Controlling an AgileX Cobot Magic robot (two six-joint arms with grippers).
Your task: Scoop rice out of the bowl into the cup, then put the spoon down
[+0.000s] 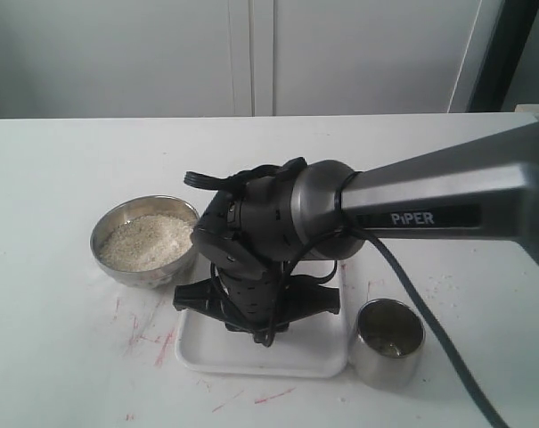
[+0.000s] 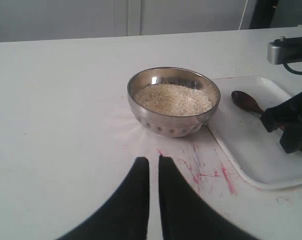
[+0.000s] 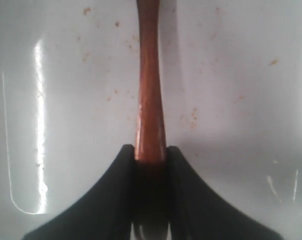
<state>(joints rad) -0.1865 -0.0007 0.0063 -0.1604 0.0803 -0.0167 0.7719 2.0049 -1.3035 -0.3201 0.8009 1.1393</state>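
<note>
The steel bowl point(image 1: 144, 239) point(image 2: 174, 102) holds a pale heap of rice point(image 1: 149, 241) point(image 2: 173, 98) and stands left of the white tray point(image 1: 322, 357) point(image 2: 255, 150). To the tray's right sits the small steel cup point(image 1: 389, 341). My right gripper point(image 1: 258, 321) point(image 3: 151, 150) points down over the tray and is shut on the handle of the reddish-brown wooden spoon point(image 3: 151, 100). The spoon's oval head point(image 2: 245, 101) lies low over the tray near the bowl. My left gripper point(image 2: 153, 160) hovers over the table in front of the bowl, its fingers nearly together with nothing between them.
Red marks streak the table point(image 2: 210, 175) between the bowl and the tray. The right arm point(image 1: 429, 201) stretches in from the right above the cup. A white wall runs behind the table's far edge.
</note>
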